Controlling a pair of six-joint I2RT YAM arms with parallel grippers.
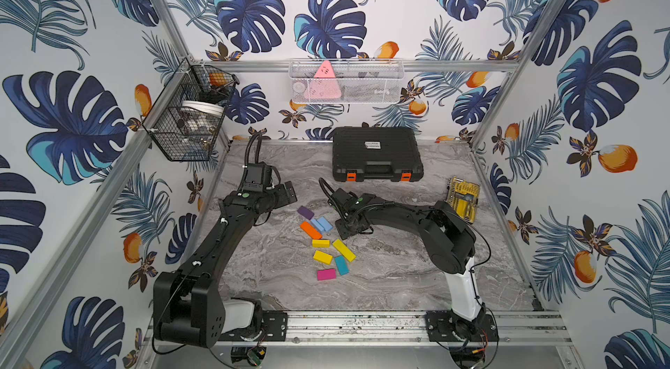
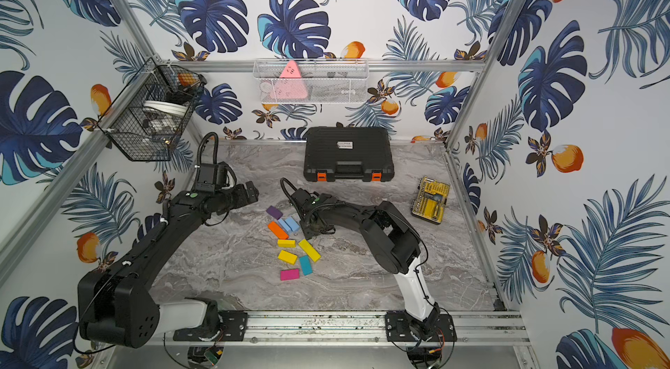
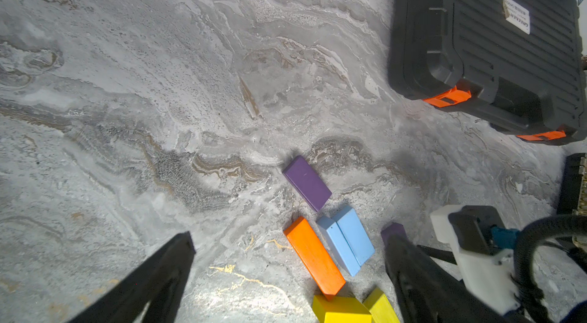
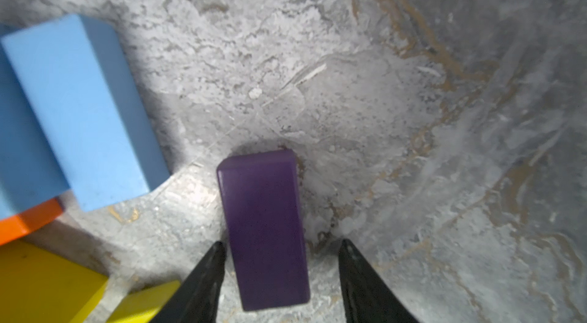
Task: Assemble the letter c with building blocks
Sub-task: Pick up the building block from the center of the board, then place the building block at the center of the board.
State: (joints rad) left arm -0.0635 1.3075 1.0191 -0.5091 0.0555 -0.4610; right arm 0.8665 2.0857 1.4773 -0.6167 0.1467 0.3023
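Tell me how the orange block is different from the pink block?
The orange block is long; the pink block is shorter. The orange block lies slanted, close beside the light blue blocks; the pink block lies almost straight across at the near end of the group, by the teal block. Both lie flat on the marble table, and neither is being held.

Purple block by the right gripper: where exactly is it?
In the right wrist view the purple block lies flat on the table between the right gripper's open fingers, just right of the light blue blocks; the top views hide it.
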